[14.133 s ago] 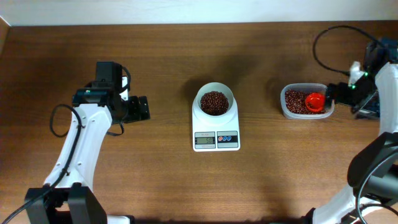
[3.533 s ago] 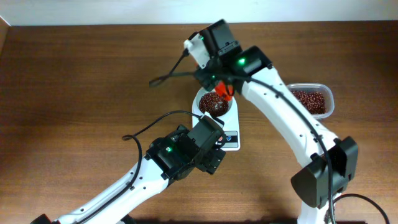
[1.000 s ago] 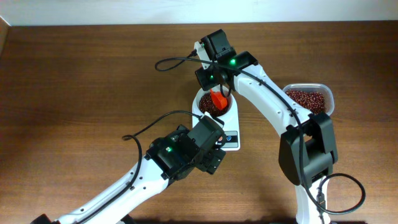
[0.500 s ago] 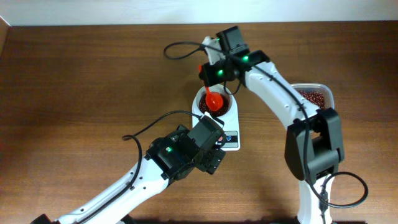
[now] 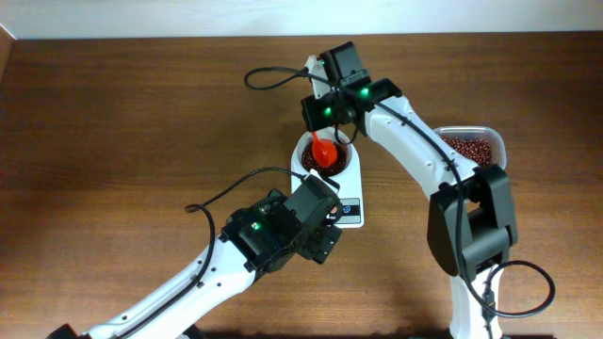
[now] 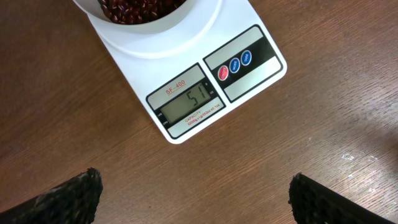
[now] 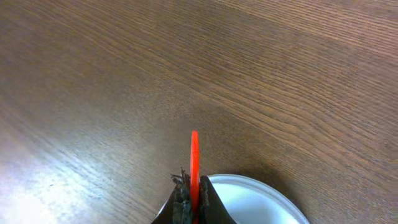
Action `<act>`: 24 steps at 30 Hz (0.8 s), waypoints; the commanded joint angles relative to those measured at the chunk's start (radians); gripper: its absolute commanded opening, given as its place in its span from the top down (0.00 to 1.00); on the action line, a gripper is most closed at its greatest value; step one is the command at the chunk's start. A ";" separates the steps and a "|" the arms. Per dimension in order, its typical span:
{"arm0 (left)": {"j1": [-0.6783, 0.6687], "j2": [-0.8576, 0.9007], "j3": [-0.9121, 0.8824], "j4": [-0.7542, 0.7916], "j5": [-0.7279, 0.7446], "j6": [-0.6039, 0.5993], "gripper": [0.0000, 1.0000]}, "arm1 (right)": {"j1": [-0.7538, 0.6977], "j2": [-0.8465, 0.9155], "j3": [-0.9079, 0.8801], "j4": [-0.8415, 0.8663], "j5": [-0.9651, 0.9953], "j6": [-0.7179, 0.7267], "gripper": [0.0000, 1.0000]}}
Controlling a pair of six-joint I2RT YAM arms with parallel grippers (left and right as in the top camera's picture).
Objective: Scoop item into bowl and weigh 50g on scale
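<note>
Brown wooden bench (image 5: 113, 113) carries white rectangular digital scale (image 6: 186, 81), display reads 51. My left tool (image 6: 196, 196) hangs wide above its front. Small round white bowl (image 5: 352, 158) sits on scale. My right tool (image 7: 191, 199) pinches red plastic scoop (image 5: 324, 152) over bowl. Tiny dark reddish-brown beans (image 6: 140, 7) heaped in bowl.

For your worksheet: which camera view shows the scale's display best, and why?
Left wrist: the display faces the camera, unobstructed, reading 51. Overhead, the left arm hides it; only the scale's button end shows. Right wrist shows the bowl rim, no scale.
</note>
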 commanded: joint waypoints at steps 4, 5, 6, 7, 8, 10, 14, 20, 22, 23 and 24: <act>-0.002 -0.016 0.016 -0.001 -0.011 0.013 0.01 | 0.019 0.009 0.082 -0.107 0.151 -0.023 0.96; -0.002 -0.016 0.016 -0.001 -0.011 0.013 0.01 | 0.022 0.009 0.083 -0.117 0.151 -0.023 0.96; -0.002 -0.016 0.016 -0.001 -0.011 0.013 0.01 | 0.031 0.010 0.079 -0.122 0.217 -0.031 0.96; -0.002 -0.016 0.016 -0.001 -0.011 0.013 0.01 | 0.038 0.011 0.077 -0.118 0.265 -0.056 0.96; -0.002 -0.016 0.016 -0.001 -0.011 0.013 0.01 | 0.041 0.015 0.071 -0.107 0.272 -0.072 0.96; -0.002 -0.016 0.016 -0.001 -0.011 0.013 0.01 | 0.047 0.036 0.069 -0.105 0.267 -0.072 0.96; -0.002 -0.016 0.016 -0.001 -0.011 0.013 0.01 | 0.071 0.089 0.070 -0.080 0.209 -0.072 0.96; -0.002 -0.016 0.016 -0.001 -0.011 0.013 0.01 | 0.003 0.089 0.082 -0.047 -0.127 -0.013 0.96; -0.002 -0.016 0.016 -0.001 -0.011 0.013 0.01 | -0.040 0.086 0.082 -0.045 -0.267 0.035 0.96; -0.002 -0.016 0.016 -0.001 -0.011 0.013 0.01 | -0.052 0.085 0.082 -0.048 -0.283 0.035 0.96; -0.002 -0.016 0.016 -0.001 -0.011 0.013 0.01 | -0.062 0.079 0.088 -0.062 -0.283 0.035 0.96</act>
